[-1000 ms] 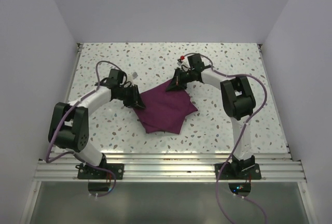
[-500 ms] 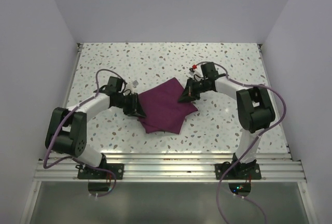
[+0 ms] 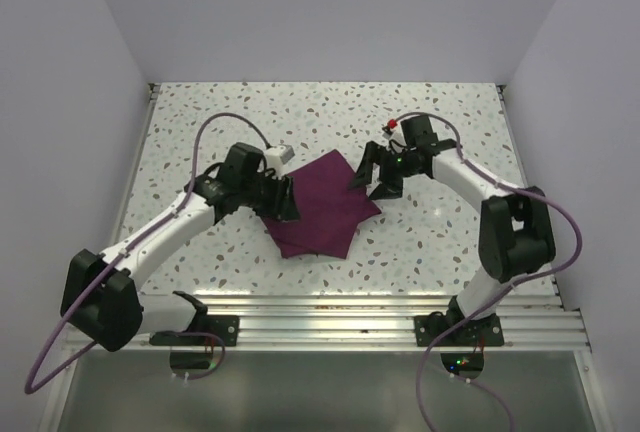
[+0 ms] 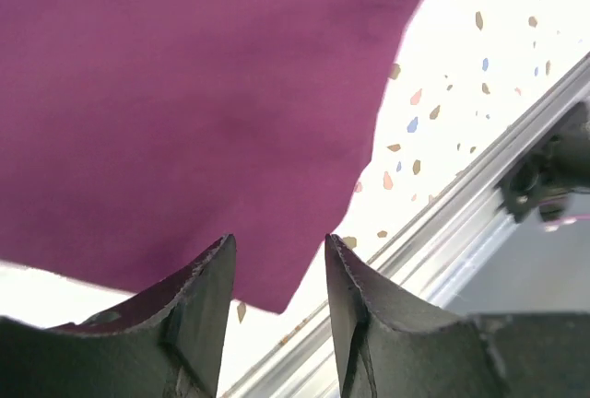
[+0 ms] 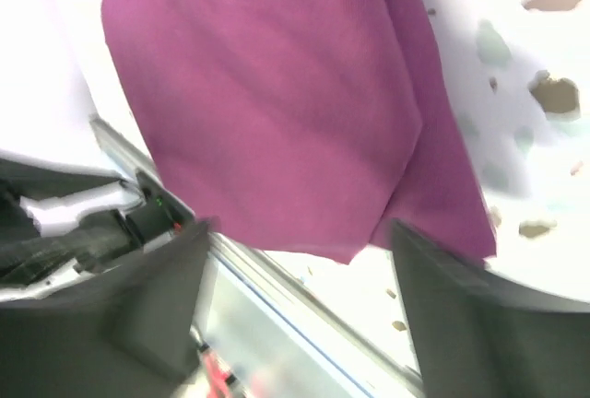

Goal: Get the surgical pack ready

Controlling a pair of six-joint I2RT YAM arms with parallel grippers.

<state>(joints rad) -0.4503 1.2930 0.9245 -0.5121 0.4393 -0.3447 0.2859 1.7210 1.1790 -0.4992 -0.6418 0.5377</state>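
The purple cloth (image 3: 320, 214) lies folded on the counter (image 3: 200, 122), left gripper (image 3: 284, 199) over its left edge, right gripper (image 3: 372, 178) over its far-right corner (both open, empty).

My cloth (image 3: 320, 207): dark purple, folded in layers, lying flat approx mid-table (image 3: 200, 112). Sits diamond-wise, one corner pointing far, one near. Layers not lined up; under layer sticks out past top one at near & right edges. Few soft creases.
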